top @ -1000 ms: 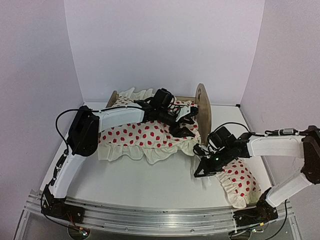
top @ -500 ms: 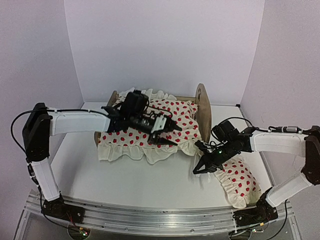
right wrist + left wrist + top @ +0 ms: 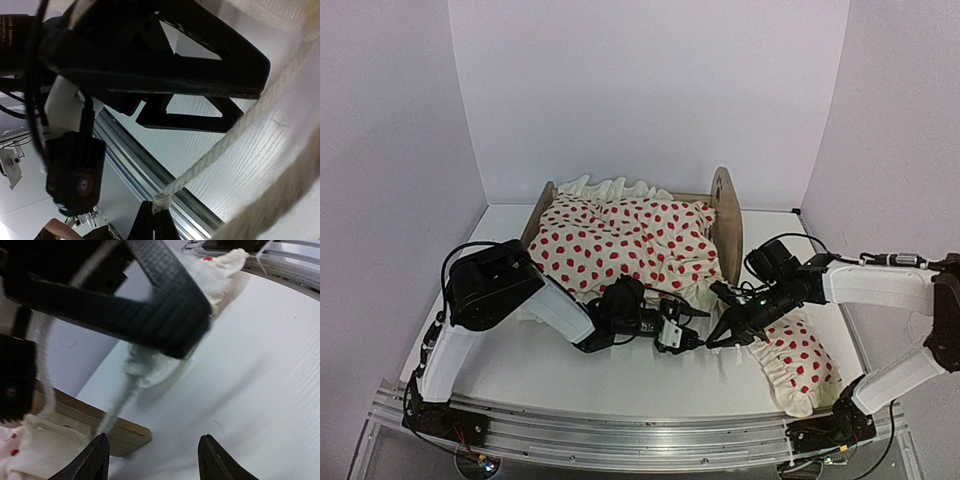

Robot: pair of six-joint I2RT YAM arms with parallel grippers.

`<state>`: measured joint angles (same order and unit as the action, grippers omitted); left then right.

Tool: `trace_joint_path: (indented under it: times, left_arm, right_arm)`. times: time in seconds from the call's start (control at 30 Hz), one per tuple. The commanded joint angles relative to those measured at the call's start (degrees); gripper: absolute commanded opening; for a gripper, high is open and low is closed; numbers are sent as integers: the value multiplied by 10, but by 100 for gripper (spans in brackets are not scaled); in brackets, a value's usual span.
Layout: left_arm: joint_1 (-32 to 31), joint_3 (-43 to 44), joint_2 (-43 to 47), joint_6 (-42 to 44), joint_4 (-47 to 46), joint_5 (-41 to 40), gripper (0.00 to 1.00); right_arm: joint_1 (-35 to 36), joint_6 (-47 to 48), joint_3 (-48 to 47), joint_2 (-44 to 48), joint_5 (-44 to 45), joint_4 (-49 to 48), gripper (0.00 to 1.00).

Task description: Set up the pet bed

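Observation:
The pet bed stands at the back of the table, its plywood headboard (image 3: 725, 215) on the right and footboard (image 3: 542, 203) on the left. A cream red-spotted blanket (image 3: 630, 245) covers it. My left gripper (image 3: 687, 338) (image 3: 154, 460) hovers low over the table in front of the bed, open, with nothing between its fingers; a frame corner (image 3: 117, 432) lies just ahead of it. My right gripper (image 3: 713, 340) (image 3: 155, 222) is close beside it, shut on the knotted end of a white cord (image 3: 225, 145) (image 3: 117, 405).
A red-spotted ruffled pillow (image 3: 795, 360) lies on the table at the right, under my right forearm. The metal rail (image 3: 620, 435) runs along the near edge. White walls close in the back and sides.
My left arm has pulled back from over the blanket and dropped to the table in front of the bed, beside the right gripper. The right gripper has barely moved and stays shut.

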<state>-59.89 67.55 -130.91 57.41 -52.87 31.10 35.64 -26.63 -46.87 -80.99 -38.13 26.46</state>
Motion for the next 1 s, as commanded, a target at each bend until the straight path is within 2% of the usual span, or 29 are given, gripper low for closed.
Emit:
trace_joint_path:
  times: [0.0, 0.13, 0.27, 0.43, 0.57, 0.63, 0.77, 0.8, 0.9, 0.97]
  left_arm:
    - [-12, 19, 10, -18, -123, -27, 58]
    - [-12, 8, 17, -20, -118, -25, 56]
    - [-13, 21, 6, -29, -107, 12, 46]
    - [-17, 37, -5, -39, -110, 27, 25]
    - [-20, 38, -4, -53, -115, 41, 1]
    - [-20, 31, -2, -59, -114, 44, 0]
    - [-19, 27, 0, -80, -101, 16, 0]
    - [-17, 28, 0, -85, -94, 8, 0]
    - [-10, 30, -5, -94, -73, -10, 0]
    - [-4, 32, -9, -94, -69, -16, 0]
  right_arm:
    - [-2, -1, 2, 20, -15, 7, 0]
    - [-4, 2, 5, 24, -12, 7, 0]
    - [-5, 3, -3, 22, -9, 6, 0]
    - [-8, 4, 1, 17, 4, 6, 0]
    - [-11, 4, 1, 8, 21, 4, 0]
    - [-13, 3, 2, 7, 30, 4, 0]
    - [-22, -21, 22, 9, 66, 6, 9]
    - [-23, -31, 29, 9, 81, 7, 14]
    - [-24, -56, 61, 10, 126, 12, 38]
    - [-24, -66, 82, 11, 164, 12, 43]
